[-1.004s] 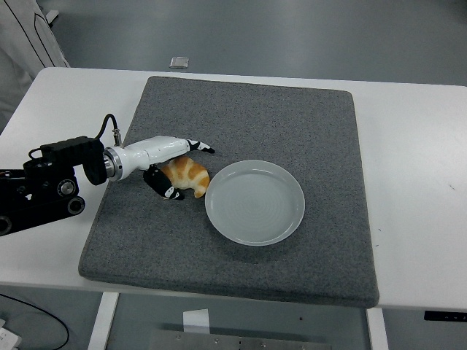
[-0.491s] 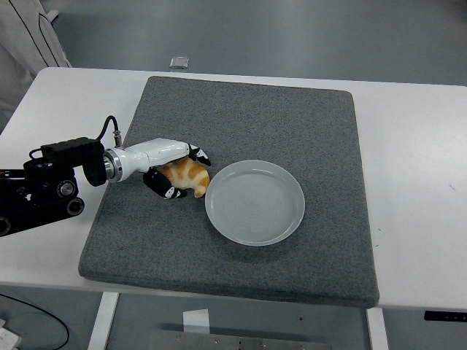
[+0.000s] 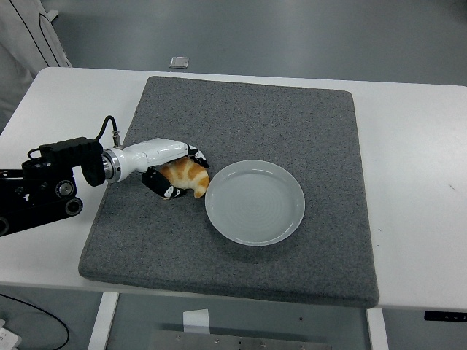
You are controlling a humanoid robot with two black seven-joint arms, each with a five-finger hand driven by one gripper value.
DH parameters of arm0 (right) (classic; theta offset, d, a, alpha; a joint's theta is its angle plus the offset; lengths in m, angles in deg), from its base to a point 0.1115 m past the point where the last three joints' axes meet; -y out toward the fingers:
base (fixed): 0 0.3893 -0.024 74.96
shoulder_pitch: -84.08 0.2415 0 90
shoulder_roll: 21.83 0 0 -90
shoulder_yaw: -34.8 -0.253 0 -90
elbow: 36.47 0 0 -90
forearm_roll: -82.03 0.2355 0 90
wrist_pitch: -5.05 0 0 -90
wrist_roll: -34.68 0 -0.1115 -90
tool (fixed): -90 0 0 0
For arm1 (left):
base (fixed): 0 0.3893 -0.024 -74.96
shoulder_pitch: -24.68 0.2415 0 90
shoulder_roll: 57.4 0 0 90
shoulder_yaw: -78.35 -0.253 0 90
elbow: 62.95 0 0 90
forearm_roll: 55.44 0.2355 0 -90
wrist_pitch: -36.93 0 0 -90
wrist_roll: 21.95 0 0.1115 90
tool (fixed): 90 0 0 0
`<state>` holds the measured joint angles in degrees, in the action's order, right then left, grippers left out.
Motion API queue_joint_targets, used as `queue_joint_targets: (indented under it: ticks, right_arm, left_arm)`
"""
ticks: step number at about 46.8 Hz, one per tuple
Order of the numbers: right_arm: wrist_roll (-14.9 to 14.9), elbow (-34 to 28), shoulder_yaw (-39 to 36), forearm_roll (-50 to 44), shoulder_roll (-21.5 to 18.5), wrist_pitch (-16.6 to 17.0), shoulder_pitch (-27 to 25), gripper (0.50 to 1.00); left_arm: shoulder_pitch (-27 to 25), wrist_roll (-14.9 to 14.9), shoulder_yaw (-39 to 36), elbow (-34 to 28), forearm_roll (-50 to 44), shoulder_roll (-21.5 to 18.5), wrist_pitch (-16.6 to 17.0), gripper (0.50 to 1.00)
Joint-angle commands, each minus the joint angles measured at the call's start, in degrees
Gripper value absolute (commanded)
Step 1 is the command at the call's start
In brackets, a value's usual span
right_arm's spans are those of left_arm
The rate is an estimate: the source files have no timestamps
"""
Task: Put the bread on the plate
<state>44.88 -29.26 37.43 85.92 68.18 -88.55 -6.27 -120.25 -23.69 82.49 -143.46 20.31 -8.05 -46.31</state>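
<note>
Bread [image 3: 188, 177] not yet plated: left hand [image 3: 174, 173] curled around it on the mat [image 3: 241, 109], just off the empty plate [image 3: 255, 202] at 9 o'clock; lift and placing remain.

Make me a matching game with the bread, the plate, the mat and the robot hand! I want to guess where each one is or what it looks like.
Things:
1. bread
2. plate
3. mat
4. left hand

Clues:
A. grey and fuzzy, lying on the white table
B. pale, round and empty
C. golden brown, just left of the plate
D. white and black, fingers curled around the bread

Pairs: 1-C, 2-B, 3-A, 4-D
</note>
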Motion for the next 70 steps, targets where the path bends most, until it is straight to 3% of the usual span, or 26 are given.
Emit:
queue_joint_targets:
  ticks: [1,15,19,23,52,70]
  right_arm:
    - [0.0,0.0,0.0,0.0,0.0,0.0,0.0,0.932]
    - [0.0,0.0,0.0,0.1,0.0,0.0,0.0,0.932]
    - [0.0,0.0,0.0,0.0,0.0,0.0,0.0,0.932]
    - [0.0,0.0,0.0,0.0,0.0,0.0,0.0,0.932]
    - [0.0,0.0,0.0,0.0,0.0,0.0,0.0,0.932]
    - [0.0,0.0,0.0,0.1,0.0,0.0,0.0,0.932]
  left_arm:
    - [0.0,0.0,0.0,0.0,0.4,-0.1,-0.3,0.703]
    - [-0.2,0.0,0.2,0.0,1.4,-0.3,-0.3,0.656]
    - [-0.4,-0.1,0.3,0.0,1.4,-0.5,-0.3,0.611]
    - [-0.7,-0.3,0.8,0.0,1.4,-0.6,-0.9,0.5]
    - [-9.3,-1.6,1.2,-0.9,1.9,-4.9,-2.8,0.5]
    - [-15.9,-1.8,5.0,-1.7,0.9,-6.1,-11.4,0.5]
